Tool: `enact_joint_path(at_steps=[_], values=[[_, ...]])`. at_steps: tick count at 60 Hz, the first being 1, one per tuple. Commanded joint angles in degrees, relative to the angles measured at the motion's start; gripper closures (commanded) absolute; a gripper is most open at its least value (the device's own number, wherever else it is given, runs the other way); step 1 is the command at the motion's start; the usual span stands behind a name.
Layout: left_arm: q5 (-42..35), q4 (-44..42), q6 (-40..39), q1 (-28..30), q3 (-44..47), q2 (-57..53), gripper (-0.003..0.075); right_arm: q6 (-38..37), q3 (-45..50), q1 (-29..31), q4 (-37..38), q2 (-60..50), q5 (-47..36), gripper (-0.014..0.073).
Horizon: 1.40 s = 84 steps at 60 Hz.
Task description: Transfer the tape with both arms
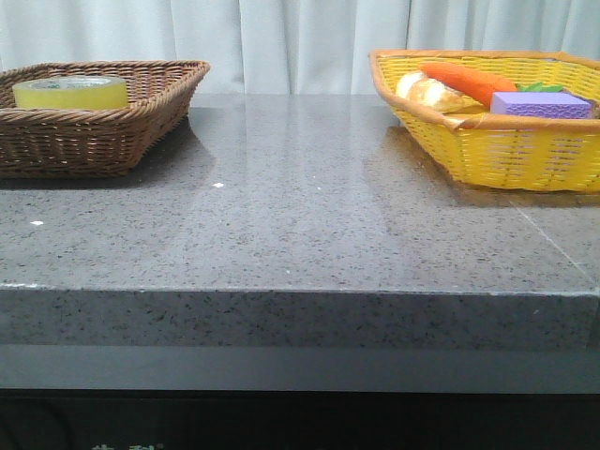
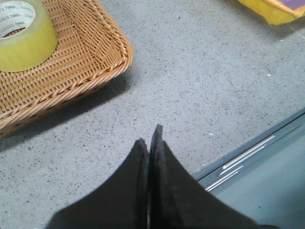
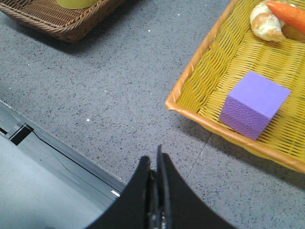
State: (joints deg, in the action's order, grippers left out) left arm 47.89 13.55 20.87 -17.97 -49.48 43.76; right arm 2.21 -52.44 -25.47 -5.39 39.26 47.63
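Grey speckled bench, white curtain behind. Tape, yellow translucent roll, lies flat in the brown wicker basket at the bench's left rear; hollow core facing up, printed lettering visible on the inner ring in the left wrist view.

Yellow wicker basket at right rear holds a purple block, a pale bread roll and an orange carrot. The block sits apart from the bread roll.

Neither arm shows in the front view. Left end effector: fingers pressed together, nothing between them, over bare bench near its front edge, clear of the brown basket. Right end effector: fingers likewise closed and empty, above the bench edge just outside the yellow basket's corner.
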Motion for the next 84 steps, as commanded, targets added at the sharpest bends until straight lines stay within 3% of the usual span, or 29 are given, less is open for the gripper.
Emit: enact_joint_path(at_steps=[1,4,18,32,48,64,84], values=[[-4.92,-1.80,0.02,-0.57,-1.38,-0.19,0.0741,0.45,-1.59,0.33,-0.19,-0.10,-3.71,0.0661],[-6.12,-4.87,-0.38,-0.57,-1.38,-0.56,0.0741,0.45,-1.59,0.33,-0.19,-0.10,-3.71,0.0661],[-10.26,-14.01,-16.73,-0.57,0.77,-5.84,0.0741,0.45,-1.59,0.33,-0.19,-0.10,-3.71,0.0661],[-29.26,-14.09,-16.93,2.01,16.28,-15.59,0.0741,0.45,-1.59,0.33,-0.19,-0.10,-3.71,0.0661],[-36.73,-10.56,-18.00,9.92,33.49,-30.21,0.0741,0.45,-1.59,0.33,-0.19,-0.10,-3.71,0.0661],[-49.88,-8.28,-18.00,14.68,48.83,-43.28,0.0741,0.45,-1.59,0.33,-0.19,-0.10,-3.71,0.0661],[-51.52,-7.95,-18.09,14.81,50.12,-45.24,0.0741,0.45,-1.59,0.33,-0.19,-0.10,-3.55,0.0661]])
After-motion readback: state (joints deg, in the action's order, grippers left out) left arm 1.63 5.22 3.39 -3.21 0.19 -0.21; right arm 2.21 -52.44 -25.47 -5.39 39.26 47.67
